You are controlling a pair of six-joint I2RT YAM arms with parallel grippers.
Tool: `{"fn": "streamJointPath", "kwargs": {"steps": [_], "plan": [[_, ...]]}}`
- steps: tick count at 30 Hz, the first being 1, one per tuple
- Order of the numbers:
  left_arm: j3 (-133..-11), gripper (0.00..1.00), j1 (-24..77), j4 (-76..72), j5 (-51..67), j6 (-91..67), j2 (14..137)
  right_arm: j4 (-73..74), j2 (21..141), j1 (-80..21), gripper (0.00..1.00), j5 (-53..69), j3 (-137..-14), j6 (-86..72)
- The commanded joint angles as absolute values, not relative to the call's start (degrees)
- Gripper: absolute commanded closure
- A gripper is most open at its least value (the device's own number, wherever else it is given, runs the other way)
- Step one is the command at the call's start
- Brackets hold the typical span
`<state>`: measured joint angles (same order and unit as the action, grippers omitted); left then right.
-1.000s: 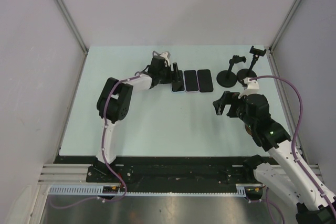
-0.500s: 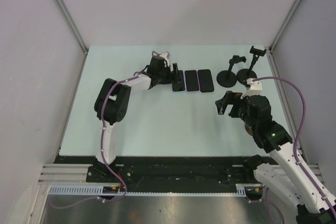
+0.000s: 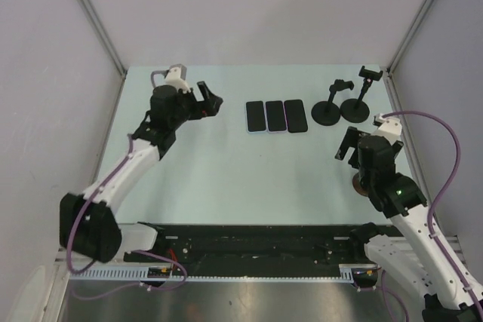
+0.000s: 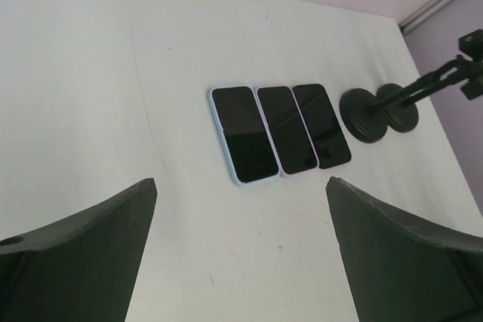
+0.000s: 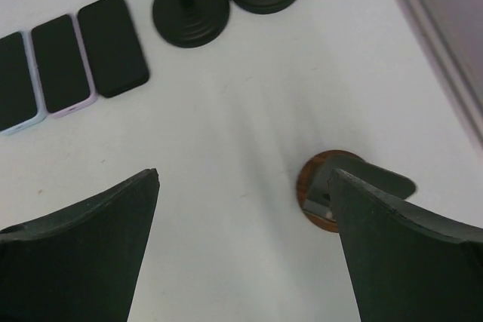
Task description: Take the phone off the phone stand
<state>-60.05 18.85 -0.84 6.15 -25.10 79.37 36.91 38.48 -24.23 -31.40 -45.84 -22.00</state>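
flat phones [image 3: 274, 116] and two stands [image 3: 326, 113] block the far right; the near table [image 3: 241, 179] lies open but for a third stand at the right

left arm [image 3: 113, 179]: reaches from its base at the near left far forward in a long diagonal, wrist turned toward the right. left gripper [image 3: 209, 98]: jaws spread wide, dark fingers [image 4: 75, 254] at either side of the wrist view, nothing between them. right arm [image 3: 400, 200]: folded nearer its base at the near right, with right gripper [image 3: 348, 145] pointed forward and down, jaws equally wide, empty.
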Motion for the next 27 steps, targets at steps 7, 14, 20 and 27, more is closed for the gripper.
{"fn": "streamJointPath", "kwargs": {"steps": [7,14,20,27], "plan": [[-49.7,0.00,18.3,13.5,5.5,-21.0,46.9,40.2,44.2,-17.5,0.00,-44.5,-48.5,-27.4],[-47.5,0.00,18.3,20.6,-2.4,-6.7,31.7,39.0,45.2,-8.4,0.00,-39.0,-45.4,-29.8],[-40.3,0.00,18.2,18.2,-11.1,-3.9,28.2,37.3,47.8,-1.2,0.00,-30.5,-40.7,-33.3],[-39.8,0.00,17.7,18.2,-9.9,-4.4,26.3,33.7,46.4,-0.8,0.02,-31.0,-35.7,-32.9]]}}
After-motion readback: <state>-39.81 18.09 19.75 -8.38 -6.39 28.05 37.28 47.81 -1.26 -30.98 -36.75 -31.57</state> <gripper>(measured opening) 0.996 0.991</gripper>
